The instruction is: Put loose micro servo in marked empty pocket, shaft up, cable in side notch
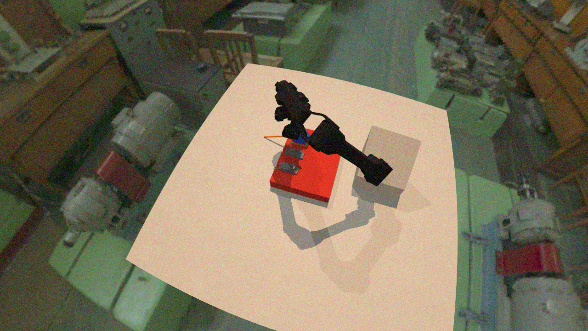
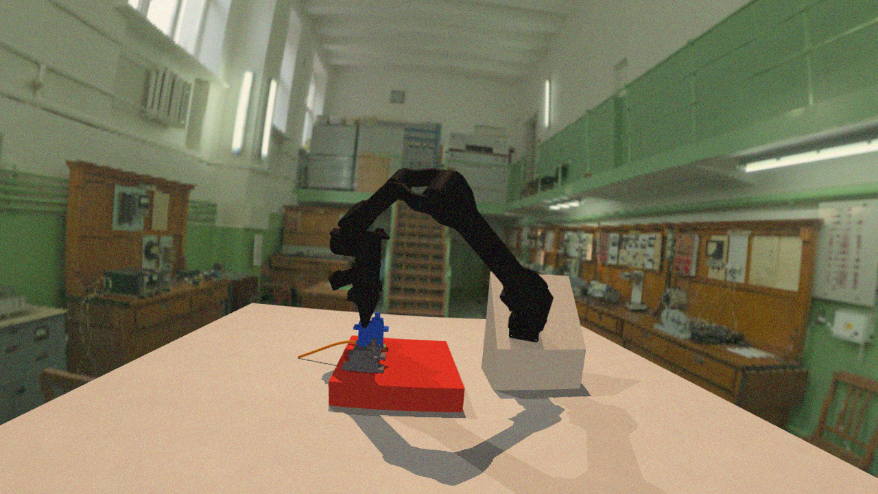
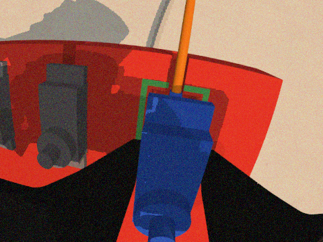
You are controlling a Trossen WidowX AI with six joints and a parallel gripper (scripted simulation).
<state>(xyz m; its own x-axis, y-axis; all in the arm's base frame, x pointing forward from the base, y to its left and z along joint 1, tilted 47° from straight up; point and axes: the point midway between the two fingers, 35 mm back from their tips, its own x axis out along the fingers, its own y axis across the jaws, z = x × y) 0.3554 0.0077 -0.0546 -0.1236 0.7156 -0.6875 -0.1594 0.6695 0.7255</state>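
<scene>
Because the blue micro servo [image 3: 172, 171] had to drop straight in, the fingers were clamped on its body, holding it above the green-marked pocket [image 3: 145, 107] at the red deck's [image 3: 252, 107] upper left corner, orange cable [image 3: 188, 27] trailing toward the counter [image 3: 278, 13].

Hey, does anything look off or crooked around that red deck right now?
Nothing looks damaged. The blue servo, gripped by the end effector, hangs over the green-marked pocket, not yet seated; its orange cable trails off the deck.

Arm [image 2: 466, 227] arched, tool [image 2: 365, 319] pointing down, clamped on servo [image 3: 172, 161].
</scene>
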